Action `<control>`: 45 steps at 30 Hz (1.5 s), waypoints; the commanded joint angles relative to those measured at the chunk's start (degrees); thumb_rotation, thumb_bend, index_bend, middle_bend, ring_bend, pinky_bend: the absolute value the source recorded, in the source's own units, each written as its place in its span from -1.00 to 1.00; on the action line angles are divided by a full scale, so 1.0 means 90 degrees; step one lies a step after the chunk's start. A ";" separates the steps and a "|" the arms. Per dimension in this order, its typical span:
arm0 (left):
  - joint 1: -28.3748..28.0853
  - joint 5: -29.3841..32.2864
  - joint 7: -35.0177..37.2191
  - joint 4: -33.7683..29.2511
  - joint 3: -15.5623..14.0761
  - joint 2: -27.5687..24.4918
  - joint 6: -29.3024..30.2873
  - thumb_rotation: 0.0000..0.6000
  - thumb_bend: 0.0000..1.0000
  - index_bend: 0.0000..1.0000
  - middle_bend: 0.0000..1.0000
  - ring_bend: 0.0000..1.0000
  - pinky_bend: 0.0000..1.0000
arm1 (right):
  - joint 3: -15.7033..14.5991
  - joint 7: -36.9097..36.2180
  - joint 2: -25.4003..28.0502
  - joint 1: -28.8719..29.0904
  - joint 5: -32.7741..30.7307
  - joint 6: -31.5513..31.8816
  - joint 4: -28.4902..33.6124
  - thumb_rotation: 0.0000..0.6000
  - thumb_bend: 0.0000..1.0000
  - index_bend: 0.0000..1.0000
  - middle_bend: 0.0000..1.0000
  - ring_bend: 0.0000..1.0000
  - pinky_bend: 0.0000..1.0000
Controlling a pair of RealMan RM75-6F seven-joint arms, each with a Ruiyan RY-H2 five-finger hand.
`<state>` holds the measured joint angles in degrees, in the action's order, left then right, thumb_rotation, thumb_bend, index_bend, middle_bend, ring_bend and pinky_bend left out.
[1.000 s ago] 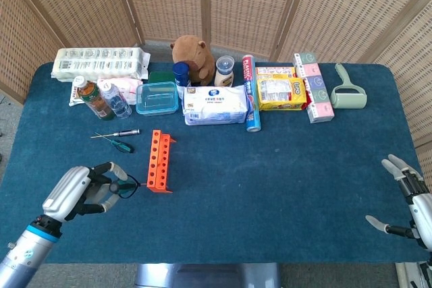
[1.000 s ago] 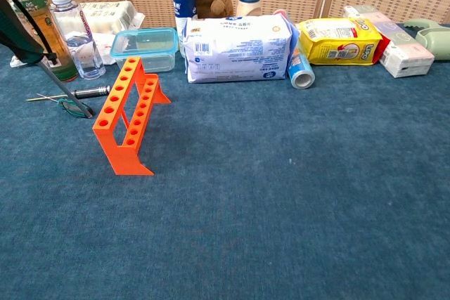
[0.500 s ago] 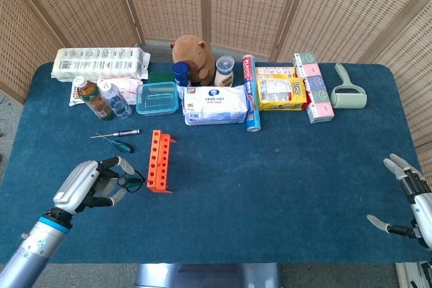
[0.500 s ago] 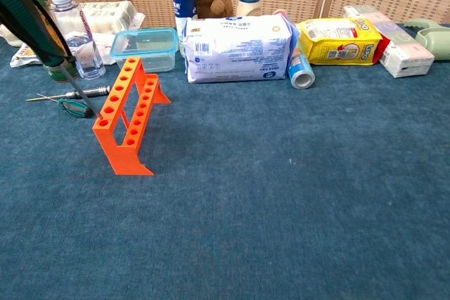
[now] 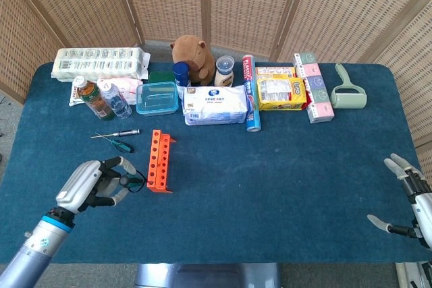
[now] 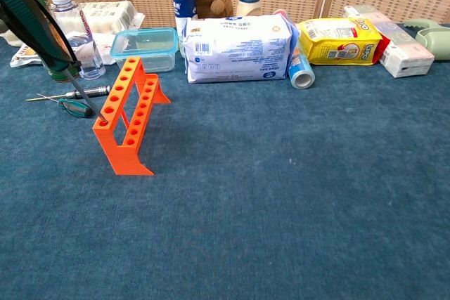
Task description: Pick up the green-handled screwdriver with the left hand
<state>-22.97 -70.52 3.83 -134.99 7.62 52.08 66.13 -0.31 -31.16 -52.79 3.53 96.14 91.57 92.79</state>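
Observation:
My left hand is at the front left of the table and grips a dark green-handled screwdriver. The tool slants down to the right in the chest view. Its thin shaft tip sits at the near end of the orange rack, at one of the top holes. A second small green-handled screwdriver lies flat on the cloth left of the rack, with a black-handled screwdriver just behind it. My right hand hangs at the far right front edge with its fingers spread and nothing in it.
Behind the rack stand a tea bottle, a water bottle and a clear blue-lidded box. A row of packets, a wipes pack, a plush toy and a lint roller lines the back.
My left hand has moved right, toward the rack, carrying the green-handled screwdriver. Its tip has gone from beside the lying tools to the rack's near end. The right hand is almost still.

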 commanded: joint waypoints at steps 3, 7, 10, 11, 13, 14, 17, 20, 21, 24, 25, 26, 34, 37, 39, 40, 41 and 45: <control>-0.0016 0.0025 -0.0001 0.0000 0.0017 0.0025 0.0008 1.00 0.04 0.03 0.75 0.84 0.92 | -0.0002 0.0003 -0.0004 0.0004 0.0006 -0.0007 -0.0005 1.00 -1.00 -1.00 -0.94 -1.00 -1.00; -0.0041 0.0074 -0.0056 0.0000 0.0014 0.0051 -0.0005 1.00 0.04 0.03 0.75 0.84 0.92 | -0.0001 -0.0007 0.0003 0.0000 0.0002 -0.0002 0.0000 1.00 -1.00 -1.00 -0.94 -1.00 -1.00; -0.0068 0.0162 -0.0088 0.0000 0.0016 0.0075 -0.0028 1.00 0.04 0.02 0.75 0.84 0.92 | 0.0001 -0.0026 0.0009 -0.0005 0.0002 0.0011 -0.0004 1.00 -1.00 -1.00 -0.94 -1.00 -1.00; -0.0075 0.0186 -0.0086 0.0000 0.0022 0.0079 -0.0031 1.00 0.04 0.02 0.75 0.84 0.92 | 0.0002 -0.0031 0.0010 -0.0008 0.0002 0.0016 -0.0006 1.00 -1.00 -1.00 -0.94 -1.00 -1.00; -0.0087 0.0233 -0.0105 0.0000 0.0031 0.0078 -0.0029 1.00 0.04 0.03 0.75 0.84 0.92 | 0.0003 -0.0045 0.0012 -0.0007 0.0000 0.0017 -0.0010 1.00 -1.00 -1.00 -0.94 -1.00 -1.00; -0.0092 0.0252 -0.0113 0.0000 0.0036 0.0079 -0.0027 1.00 0.04 0.02 0.75 0.84 0.92 | 0.0004 -0.0047 0.0012 -0.0006 0.0000 0.0015 -0.0011 1.00 -1.00 -1.00 -0.94 -1.00 -1.00; -0.0106 0.0297 -0.0113 0.0000 0.0053 0.0091 -0.0022 1.00 0.04 0.02 0.75 0.84 0.92 | 0.0002 -0.0050 0.0014 -0.0004 0.0006 0.0013 -0.0010 1.00 -1.00 -1.00 -0.94 -1.00 -1.00; -0.0135 0.0366 -0.0143 0.0000 0.0064 0.0108 -0.0038 1.00 0.03 0.03 0.75 0.84 0.92 | 0.0001 -0.0049 0.0015 -0.0006 0.0011 0.0018 -0.0007 1.00 -1.00 -1.00 -0.94 -1.00 -1.00; -0.0143 0.0385 -0.0149 0.0000 0.0068 0.0117 -0.0040 1.00 0.04 0.03 0.75 0.84 0.92 | 0.0002 -0.0049 0.0015 -0.0007 0.0009 0.0018 -0.0006 1.00 -1.00 -1.00 -0.94 -1.00 -1.00; -0.0179 0.0477 -0.0197 0.0000 0.0079 0.0158 -0.0053 1.00 0.04 0.03 0.75 0.84 0.92 | 0.0004 -0.0047 0.0015 -0.0009 0.0002 0.0020 -0.0007 1.00 -1.00 -1.00 -0.94 -1.00 -1.00; -0.0192 0.0516 -0.0217 0.0000 0.0083 0.0172 -0.0058 1.00 0.04 0.03 0.75 0.84 0.92 | 0.0004 -0.0049 0.0016 -0.0010 0.0002 0.0020 -0.0007 1.00 -1.00 -1.00 -0.94 -1.00 -1.00; -0.0207 0.0561 -0.0238 0.0000 0.0088 0.0189 -0.0062 1.00 0.04 0.03 0.75 0.84 0.92 | 0.0004 -0.0051 0.0017 -0.0009 0.0003 0.0020 -0.0006 1.00 -1.00 -1.00 -0.94 -1.00 -1.00; -0.0433 0.1193 -0.0513 0.0000 0.0185 0.0375 -0.0106 1.00 0.03 0.03 0.75 0.84 0.92 | 0.0008 -0.0073 0.0022 -0.0007 -0.0007 0.0015 -0.0012 1.00 -1.00 -1.00 -0.94 -1.00 -1.00; -0.0478 0.1378 -0.0572 0.0000 0.0210 0.0404 -0.0083 1.00 0.03 0.03 0.75 0.84 0.92 | 0.0011 -0.0092 0.0026 -0.0009 -0.0015 0.0018 -0.0018 1.00 -1.00 -1.00 -0.94 -1.00 -1.00; -0.0475 0.1423 -0.0553 0.0000 0.0217 0.0402 -0.0068 1.00 0.03 0.02 0.75 0.84 0.92 | 0.0013 -0.0099 0.0030 -0.0008 -0.0015 0.0017 -0.0017 1.00 -1.00 -1.00 -0.94 -1.00 -1.00; -0.0472 0.1437 -0.0553 0.0000 0.0215 0.0398 -0.0062 1.00 0.03 0.03 0.75 0.84 0.92 | 0.0011 -0.0103 0.0031 -0.0008 -0.0014 0.0016 -0.0016 1.00 -1.00 -1.00 -0.94 -1.00 -1.00; -0.0471 0.1460 -0.0561 0.0000 0.0210 0.0391 -0.0056 1.00 0.03 0.02 0.75 0.84 0.92 | 0.0010 -0.0106 0.0033 -0.0008 -0.0013 0.0014 -0.0016 1.00 -1.00 -1.00 -0.94 -1.00 -1.00; -0.0484 0.1584 -0.0593 0.0000 0.0210 0.0408 -0.0032 1.00 0.03 0.03 0.75 0.84 0.92 | 0.0009 -0.0100 0.0033 -0.0010 -0.0009 0.0018 -0.0011 1.00 -1.00 -1.00 -0.93 -1.00 -1.00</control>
<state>-27.28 -56.48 -1.40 -134.99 9.50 55.68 65.76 -0.23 -32.05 -52.49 3.44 96.06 91.73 92.69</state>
